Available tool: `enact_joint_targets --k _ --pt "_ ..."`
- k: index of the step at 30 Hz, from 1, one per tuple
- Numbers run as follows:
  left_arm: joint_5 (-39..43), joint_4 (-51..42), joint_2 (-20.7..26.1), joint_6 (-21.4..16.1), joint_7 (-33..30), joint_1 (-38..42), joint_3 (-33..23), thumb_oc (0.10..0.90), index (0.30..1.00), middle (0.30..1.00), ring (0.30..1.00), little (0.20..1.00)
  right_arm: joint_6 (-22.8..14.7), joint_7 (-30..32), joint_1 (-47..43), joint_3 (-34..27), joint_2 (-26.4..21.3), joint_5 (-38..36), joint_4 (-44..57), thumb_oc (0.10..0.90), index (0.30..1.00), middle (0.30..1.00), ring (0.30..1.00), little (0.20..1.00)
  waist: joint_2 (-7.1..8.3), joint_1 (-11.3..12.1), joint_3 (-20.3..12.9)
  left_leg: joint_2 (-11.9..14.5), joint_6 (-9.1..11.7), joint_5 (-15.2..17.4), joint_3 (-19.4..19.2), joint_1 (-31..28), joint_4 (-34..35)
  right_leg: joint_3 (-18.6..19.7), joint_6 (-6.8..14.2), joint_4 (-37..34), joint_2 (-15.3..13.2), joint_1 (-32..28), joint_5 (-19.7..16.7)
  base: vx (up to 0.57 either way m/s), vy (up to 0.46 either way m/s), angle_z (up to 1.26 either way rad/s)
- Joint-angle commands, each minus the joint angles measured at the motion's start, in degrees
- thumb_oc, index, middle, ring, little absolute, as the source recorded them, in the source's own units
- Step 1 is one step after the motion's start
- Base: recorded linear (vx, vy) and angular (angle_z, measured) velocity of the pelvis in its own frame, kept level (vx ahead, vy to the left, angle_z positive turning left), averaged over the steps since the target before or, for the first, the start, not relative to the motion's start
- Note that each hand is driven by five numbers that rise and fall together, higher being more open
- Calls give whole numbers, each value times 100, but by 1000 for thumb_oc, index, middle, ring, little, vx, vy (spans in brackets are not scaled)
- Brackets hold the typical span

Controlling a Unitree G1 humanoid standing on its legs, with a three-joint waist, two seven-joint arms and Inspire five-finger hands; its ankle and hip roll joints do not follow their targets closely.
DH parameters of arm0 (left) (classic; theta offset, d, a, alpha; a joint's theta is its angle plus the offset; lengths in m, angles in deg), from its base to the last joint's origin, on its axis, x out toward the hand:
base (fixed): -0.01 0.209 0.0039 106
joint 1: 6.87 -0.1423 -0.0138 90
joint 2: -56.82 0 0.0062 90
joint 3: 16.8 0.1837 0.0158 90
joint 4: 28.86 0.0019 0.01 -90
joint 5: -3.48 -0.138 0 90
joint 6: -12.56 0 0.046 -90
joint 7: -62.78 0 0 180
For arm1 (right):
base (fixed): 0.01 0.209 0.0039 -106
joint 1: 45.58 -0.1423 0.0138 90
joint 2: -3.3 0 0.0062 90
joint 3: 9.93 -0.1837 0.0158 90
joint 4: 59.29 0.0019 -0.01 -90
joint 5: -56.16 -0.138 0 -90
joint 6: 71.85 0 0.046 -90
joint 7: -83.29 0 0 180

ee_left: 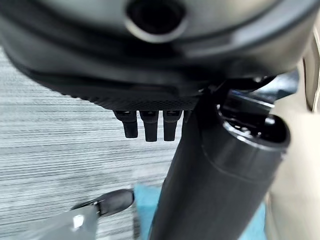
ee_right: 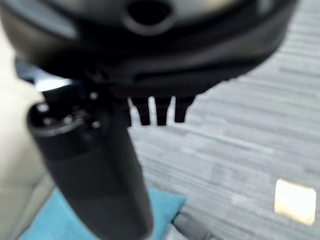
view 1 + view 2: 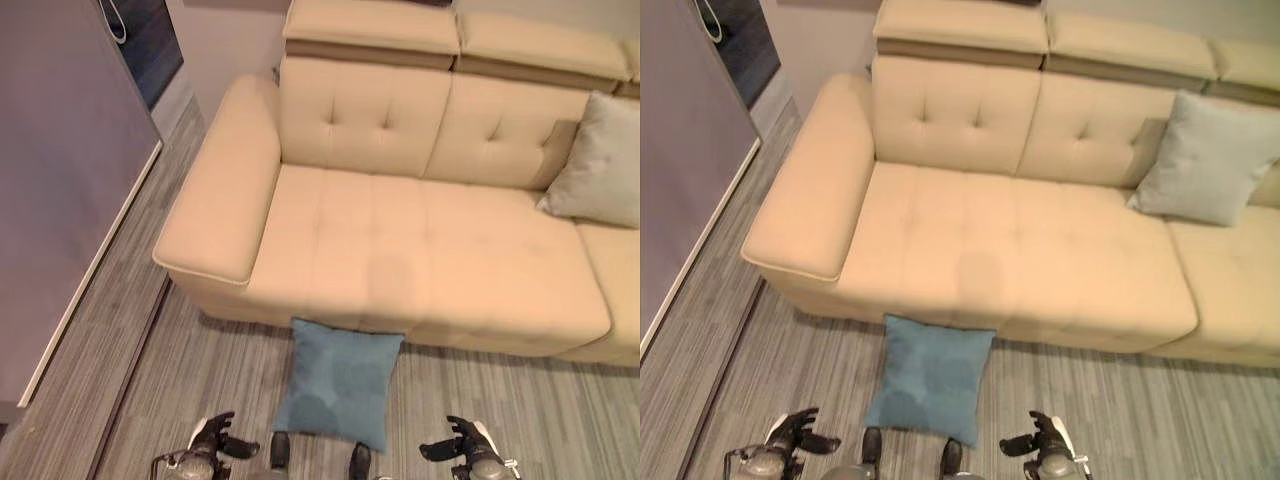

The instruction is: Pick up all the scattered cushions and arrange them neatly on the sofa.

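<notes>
Blue cushion (image 3: 338,385) lies on floor against sofa (image 3: 420,260) (grey cushion (image 3: 1205,160) seated); both hands (image 3: 212,437) (image 3: 462,440) relaxed, empty.

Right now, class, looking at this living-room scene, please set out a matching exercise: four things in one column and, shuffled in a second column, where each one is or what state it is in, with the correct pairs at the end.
Column 1
1. blue cushion
2. grey cushion
3. left hand
4. sofa armrest

Column 2
A. propped against the sofa backrest
B. bare, nothing lying on it
C. on the floor, leaning on the sofa front
D. open, holding nothing, to the left of the blue cushion

Pairs: 1-C, 2-A, 3-D, 4-B
</notes>
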State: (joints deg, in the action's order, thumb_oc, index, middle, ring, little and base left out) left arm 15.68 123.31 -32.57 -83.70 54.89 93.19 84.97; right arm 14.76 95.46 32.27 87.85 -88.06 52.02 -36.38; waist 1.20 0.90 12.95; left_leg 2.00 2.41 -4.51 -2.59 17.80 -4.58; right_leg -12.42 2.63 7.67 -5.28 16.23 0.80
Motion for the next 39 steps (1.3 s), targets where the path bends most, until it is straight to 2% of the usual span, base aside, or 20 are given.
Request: enact_joint_targets --k 1,2,3,4,5,6,14,19,22,25,28,31,35,39 --pt "666 -191 126 -440 -388 283 -112 800 900 900 900 900 -172 428 -84 -68 -269 -802 244 800 900 900 900 900 117 -34 104 -50 52 836 54 623 -964 200 255 464 -282 562 170 -120 9 -15" --pt "666 -191 126 -440 -387 284 -112 800 900 900 900 900 -172 428 -85 -68 -269 -802 243 800 900 900 900 900 117 -35 93 -50 52 839 54 640 -972 200 254 470 -283 577 171 -88 -3 -13" --pt "915 -392 170 -533 -526 534 -65 800 900 900 900 900 -244 585 -336 -87 -282 -1081 351 800 900 900 900 900 47 -62 182 31 63 1064 43 1122 -1401 263 245 904 -309 1068 394 -148 4 -11" --pt "1120 -532 192 -578 -628 783 -9 800 900 900 900 900 -291 742 -584 -84 -305 -1257 459 800 900 900 900 900 -29 -89 292 68 35 1144 37 1729 -1882 299 219 1343 -356 1670 481 -147 4 -14" --pt "1121 -529 191 -579 -627 789 -9 800 900 900 900 900 -291 742 -589 -84 -305 -1258 457 800 900 900 900 900 -31 -89 273 70 35 1153 38 1767 -1906 300 218 1361 -356 1705 489 -163 11 -13" --pt "1194 -613 229 -620 -701 957 14 800 900 900 900 900 -327 812 -749 -68 -322 -1347 536 800 900 900 900 900 -61 -108 337 108 20 1196 22 2067 -2125 327 203 1562 -377 1998 542 -106 15 -8" --pt "1417 -871 484 -626 -1028 1917 171 800 900 900 900 900 -513 1305 -1804 -4 -531 -1684 794 800 900 900 900 900 -374 -212 470 275 -186 1836 119 4794 -4538 691 -19 3998 -415 4762 1256 -51 3 -16" --pt "1509 -908 632 -595 -1242 2239 243 800 900 900 900 900 -625 1413 -2261 127 -721 -1823 935 800 900 900 900 900 -499 -221 682 343 -426 2359 323 5845 -5869 952 -202 5343 -351 5922 1688 86 0 -15" --pt "1666 -966 745 -619 -1325 2455 251 800 900 900 900 900 -683 1420 -2617 270 -926 -1929 1100 800 900 900 900 900 -556 -232 880 403 -459 2645 380 6409 -6690 1032 -216 6161 -346 6497 1937 104 2 -12" --pt "1731 -1130 837 -620 -1367 2617 327 800 900 900 900 900 -732 1347 -2872 467 -1106 -1993 1427 800 900 900 900 900 -565 -231 1022 458 -464 2829 419 6856 -7301 1050 -229 6783 -345 6945 2108 107 -7 -7" --pt "1753 -1337 999 -649 -1476 2949 483 800 900 900 900 900 -837 1263 -3216 741 -1220 -2163 1849 800 900 900 900 900 -494 -224 1267 488 -443 2976 515 7209 -7835 1042 -236 7298 -408 7291 2191 83 -42 -13" --pt "1802 -1417 1076 -676 -1552 3453 720 800 900 900 900 900 -954 1111 -3832 1133 -1176 -2480 2027 800 900 900 900 900 -388 -198 1653 480 -405 3007 521 7216 -7951 1091 -193 7441 -456 7316 2148 -2 -36 -5" --pt "1898 -1588 881 -719 -1637 3836 981 800 900 900 900 900 -1016 974 -4382 1588 -908 -2835 2226 800 900 900 900 900 -297 -121 1679 433 -349 2943 452 7216 -7886 1146 -144 7448 -503 7328 2057 0 -20 6" --pt "2041 -1577 610 -740 -1682 4077 1141 800 900 900 900 900 -990 979 -4705 1817 -593 -2880 2119 800 900 900 900 900 -266 -63 1682 401 -320 2886 444 7216 -7862 1170 -140 7454 -530 7356 2026 -4 -1 4"
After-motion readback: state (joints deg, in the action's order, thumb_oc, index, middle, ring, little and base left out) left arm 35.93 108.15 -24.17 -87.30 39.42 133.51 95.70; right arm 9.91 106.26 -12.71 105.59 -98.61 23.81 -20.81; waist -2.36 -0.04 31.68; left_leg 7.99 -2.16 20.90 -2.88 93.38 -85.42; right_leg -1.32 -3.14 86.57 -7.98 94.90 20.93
